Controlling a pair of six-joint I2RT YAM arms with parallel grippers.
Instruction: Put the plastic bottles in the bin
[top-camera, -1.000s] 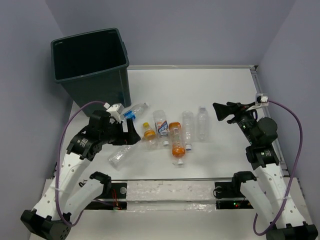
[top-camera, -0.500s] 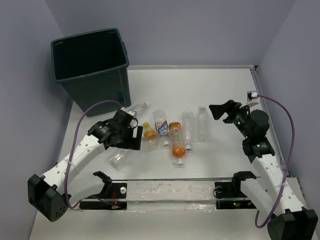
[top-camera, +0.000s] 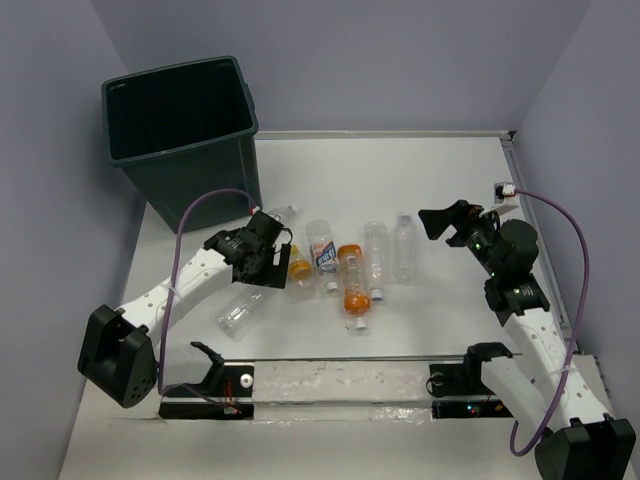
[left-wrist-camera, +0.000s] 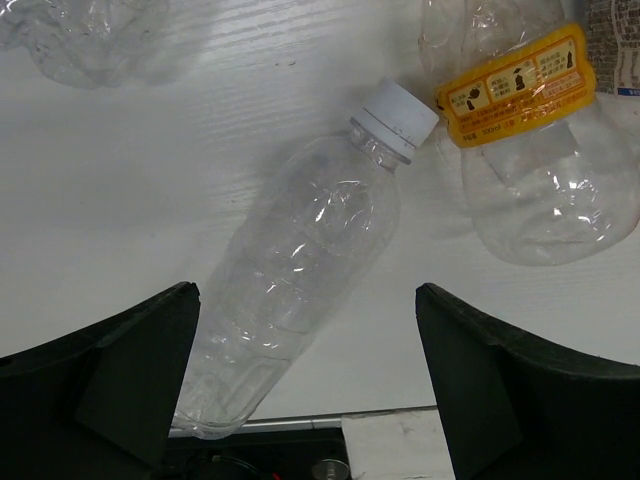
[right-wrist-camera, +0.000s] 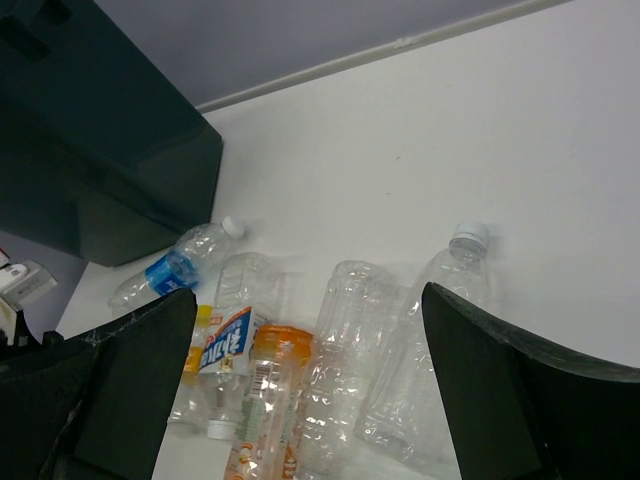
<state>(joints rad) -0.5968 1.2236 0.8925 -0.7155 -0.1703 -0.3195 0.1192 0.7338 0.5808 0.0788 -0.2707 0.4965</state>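
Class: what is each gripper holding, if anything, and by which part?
Nothing is held. The left gripper hangs open over a clear bottle lying on the table; the right gripper is open too.

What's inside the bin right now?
No bottle shows in the bin; the top view gives only its dark inner walls. The near wall hides part of the floor, which is too dark to read. The visible bottles lie on the table.
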